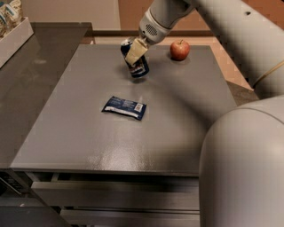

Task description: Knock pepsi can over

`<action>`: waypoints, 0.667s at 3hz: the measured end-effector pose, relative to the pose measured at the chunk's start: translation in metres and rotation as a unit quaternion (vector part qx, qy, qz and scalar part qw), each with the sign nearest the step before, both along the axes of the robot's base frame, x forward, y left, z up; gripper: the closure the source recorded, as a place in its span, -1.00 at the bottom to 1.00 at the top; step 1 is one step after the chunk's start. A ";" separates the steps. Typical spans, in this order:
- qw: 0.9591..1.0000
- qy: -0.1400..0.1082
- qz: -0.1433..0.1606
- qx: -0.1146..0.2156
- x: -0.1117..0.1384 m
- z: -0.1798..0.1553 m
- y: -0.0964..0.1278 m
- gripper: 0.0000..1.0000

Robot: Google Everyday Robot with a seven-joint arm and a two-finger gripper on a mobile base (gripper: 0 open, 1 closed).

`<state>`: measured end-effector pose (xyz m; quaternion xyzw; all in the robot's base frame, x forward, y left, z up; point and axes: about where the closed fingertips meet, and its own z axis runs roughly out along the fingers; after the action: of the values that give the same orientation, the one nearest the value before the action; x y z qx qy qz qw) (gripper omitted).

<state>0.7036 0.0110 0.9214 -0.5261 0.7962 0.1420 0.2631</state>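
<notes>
i saw the pincer [135, 52] pressed against the tilted pepsi can [141, 68] near the far edge of the bench [88, 146]; i couldn't tell how open it was.

Cream end effector [134, 54] at dark blue pepsi can [140, 68], red apple [179, 49]

Table: flat grey rectangular tabletop [88, 137], soft glare seen near its front edge.
Counter: dark glossy counter [40, 75], set against the table's left side.
Wall: pale cream wall [71, 13], seen behind the table.
Floor: tan floor [226, 60], seen right of the table.
Gripper: gripper [135, 51], held above the table's far part.
</notes>
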 end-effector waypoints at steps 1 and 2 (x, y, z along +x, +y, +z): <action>0.998 0.013 0.004 -0.055 -0.012 -0.001 -0.020 0.65; 0.994 0.020 0.016 -0.103 -0.022 0.001 -0.032 0.17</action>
<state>0.6818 -0.0215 0.9221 -0.5600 0.8031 0.0740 0.1894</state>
